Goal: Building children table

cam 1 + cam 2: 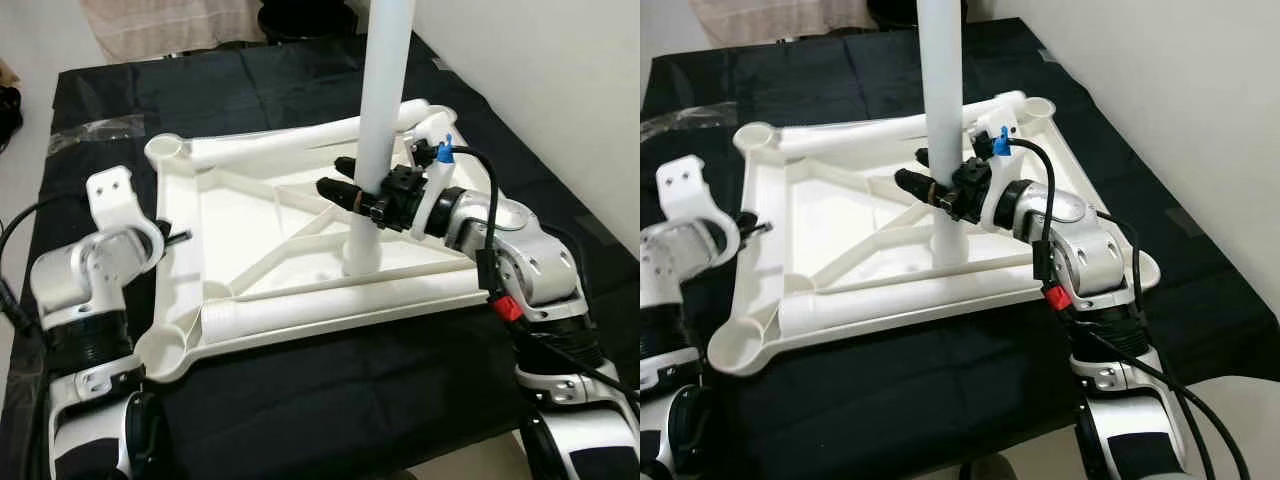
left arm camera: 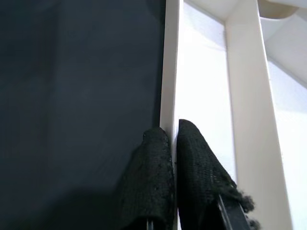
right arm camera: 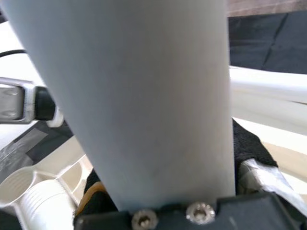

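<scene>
Between right gripper (image 1: pixel 362 199) fingers: white table leg (image 1: pixel 383 110), clamped, upright on inverted tabletop (image 1: pixel 290 215). Left gripper (image 2: pixel 173 158) pinches tabletop's edge rim. Keep hold of leg, tilt and lift it, left gripper letting go of rim.

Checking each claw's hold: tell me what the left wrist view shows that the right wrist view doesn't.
Left wrist view: the left claw pinching the upturned white tabletop's edge rib, beside black cloth.
Right wrist view: the right claw clamped around the upright white table leg, and a corner leg socket.
Both: black padded fingers and the white tabletop.
</scene>
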`<state>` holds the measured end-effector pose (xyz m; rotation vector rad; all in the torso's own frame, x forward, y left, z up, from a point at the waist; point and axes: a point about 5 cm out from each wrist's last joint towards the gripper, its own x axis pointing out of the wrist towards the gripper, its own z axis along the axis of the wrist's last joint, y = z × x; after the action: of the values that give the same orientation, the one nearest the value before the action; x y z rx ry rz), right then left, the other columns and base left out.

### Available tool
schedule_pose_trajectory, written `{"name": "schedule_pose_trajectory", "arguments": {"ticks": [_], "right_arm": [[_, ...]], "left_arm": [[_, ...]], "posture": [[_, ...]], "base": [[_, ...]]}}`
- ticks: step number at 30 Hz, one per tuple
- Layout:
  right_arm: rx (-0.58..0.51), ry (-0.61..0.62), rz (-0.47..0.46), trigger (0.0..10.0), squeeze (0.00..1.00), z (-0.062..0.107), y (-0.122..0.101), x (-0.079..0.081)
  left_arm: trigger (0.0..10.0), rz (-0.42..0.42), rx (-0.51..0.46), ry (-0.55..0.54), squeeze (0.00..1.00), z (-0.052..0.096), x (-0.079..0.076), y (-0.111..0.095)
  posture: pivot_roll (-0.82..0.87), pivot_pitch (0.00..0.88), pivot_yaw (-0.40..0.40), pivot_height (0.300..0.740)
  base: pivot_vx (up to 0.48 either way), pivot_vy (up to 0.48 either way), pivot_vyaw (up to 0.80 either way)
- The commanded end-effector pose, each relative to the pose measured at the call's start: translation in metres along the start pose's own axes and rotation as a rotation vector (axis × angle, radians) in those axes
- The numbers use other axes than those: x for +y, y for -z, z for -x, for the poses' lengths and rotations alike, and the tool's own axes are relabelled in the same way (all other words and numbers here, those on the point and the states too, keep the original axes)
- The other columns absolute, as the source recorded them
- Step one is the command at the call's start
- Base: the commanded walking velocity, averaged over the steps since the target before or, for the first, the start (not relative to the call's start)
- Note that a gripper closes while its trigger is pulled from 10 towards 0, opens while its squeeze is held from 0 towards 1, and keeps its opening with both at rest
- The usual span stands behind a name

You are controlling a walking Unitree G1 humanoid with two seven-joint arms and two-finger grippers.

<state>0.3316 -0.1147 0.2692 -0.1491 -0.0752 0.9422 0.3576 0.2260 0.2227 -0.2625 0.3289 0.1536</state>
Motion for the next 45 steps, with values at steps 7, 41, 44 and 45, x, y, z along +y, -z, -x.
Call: {"name": "schedule_pose_trajectory", "arguments": {"ticks": [7,41,44,45], "right_arm": [[-0.029,-0.035,-0.062,10.0,0.0,0.001,-0.001,0.008],[-0.315,0.317,-0.203,10.0,0.0,0.055,-0.012,-0.01],[-0.245,0.33,-0.122,10.0,0.0,0.055,-0.007,-0.006],[-0.245,0.33,-0.122,10.0,0.0,0.055,-0.007,-0.006]], "left_arm": [[10.0,-0.126,-0.227,-0.034,0.0,-0.004,0.01,-0.053],[10.0,-0.062,-0.567,0.581,0.0,0.091,-0.081,0.022],[10.0,-0.067,-0.532,0.605,0.0,0.092,-0.08,0.036],[10.0,-0.067,-0.532,0.605,0.0,0.092,-0.08,0.036]], "posture": [[-0.04,0.229,-0.055,0.74],[-0.05,0.117,-0.036,0.74],[-0.06,0.109,-0.03,0.74],[-0.06,0.109,-0.03,0.74]], "base": [[0.0,0.0,0.0],[0.0,0.0,0.0],[0.0,-0.151,0.0],[0.0,-0.454,0.0]]}}
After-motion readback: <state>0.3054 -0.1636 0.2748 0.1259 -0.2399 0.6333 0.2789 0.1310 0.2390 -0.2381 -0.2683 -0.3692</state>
